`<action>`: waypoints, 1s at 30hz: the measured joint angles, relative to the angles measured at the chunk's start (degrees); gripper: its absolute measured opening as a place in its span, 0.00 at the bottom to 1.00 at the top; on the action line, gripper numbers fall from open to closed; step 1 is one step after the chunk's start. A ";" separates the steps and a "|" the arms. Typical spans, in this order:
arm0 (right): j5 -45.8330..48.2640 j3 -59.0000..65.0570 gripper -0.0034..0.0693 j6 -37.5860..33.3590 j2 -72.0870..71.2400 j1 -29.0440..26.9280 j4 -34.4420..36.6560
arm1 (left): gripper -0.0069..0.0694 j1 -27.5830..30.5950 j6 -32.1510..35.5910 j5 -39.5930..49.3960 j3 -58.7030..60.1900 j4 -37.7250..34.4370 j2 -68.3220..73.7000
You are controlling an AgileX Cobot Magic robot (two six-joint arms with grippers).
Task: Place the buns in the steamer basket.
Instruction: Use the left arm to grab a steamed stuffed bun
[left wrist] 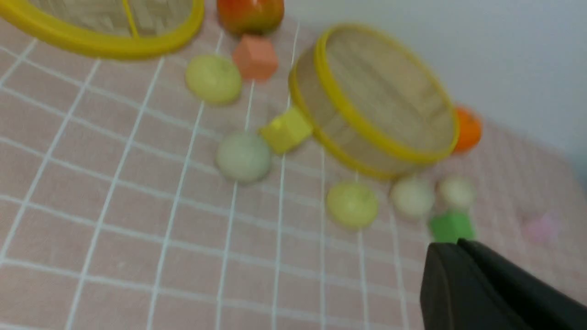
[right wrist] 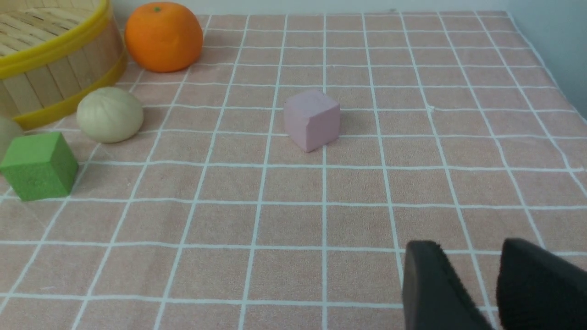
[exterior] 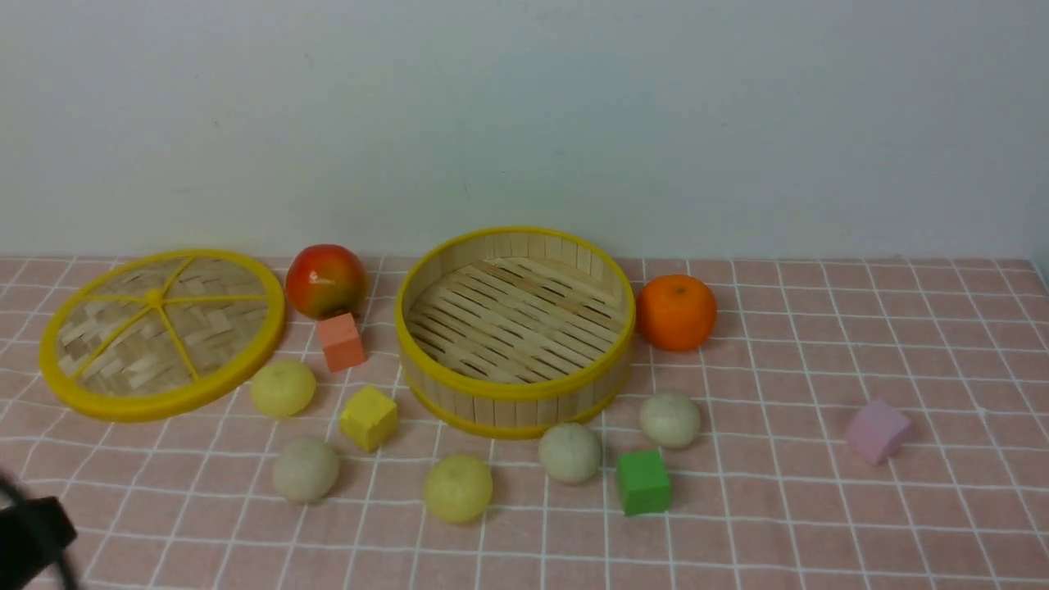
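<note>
The steamer basket [exterior: 508, 392] stands in the middle of the table with nothing on its slatted floor. Several buns lie on the cloth around its near side: pale yellow ones [exterior: 283, 387] [exterior: 457, 487] and off-white ones [exterior: 305, 468] [exterior: 569, 451] [exterior: 669, 419]. My left gripper [exterior: 33, 537] is a dark blur at the near left corner, well short of the buns. In the left wrist view, the left gripper [left wrist: 458, 244] is shut on nothing, and the basket [left wrist: 330, 121] is blurred. My right gripper [right wrist: 472, 250] is open and empty over bare cloth, far from an off-white bun [right wrist: 110, 114] beside the basket [right wrist: 59, 68].
A flat woven lid [exterior: 160, 332] lies at the far left, an apple [exterior: 325, 280] and salmon cube [exterior: 340, 342] beside it. An orange [exterior: 676, 311] sits right of the basket. Yellow [exterior: 369, 417] and green cubes lie among the buns, a pink one apart at the right.
</note>
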 joint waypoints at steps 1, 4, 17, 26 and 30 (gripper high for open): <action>0.00 0.00 0.38 0.00 0.00 0.00 0.00 | 0.11 0.00 3.45 3.92 -3.11 0.17 4.58; 0.00 0.00 0.38 0.00 0.00 0.00 0.00 | 0.11 0.00 9.24 9.96 -10.28 0.56 16.45; 0.00 0.00 0.38 0.00 0.00 0.00 0.00 | 0.07 -6.51 13.28 8.24 -32.99 8.25 56.57; 0.00 0.00 0.38 0.00 0.00 0.00 0.00 | 0.07 -8.99 5.69 10.11 -49.27 21.38 76.33; 0.00 0.00 0.38 0.00 0.00 0.00 0.00 | 0.14 -6.60 5.67 10.26 -54.14 20.37 81.60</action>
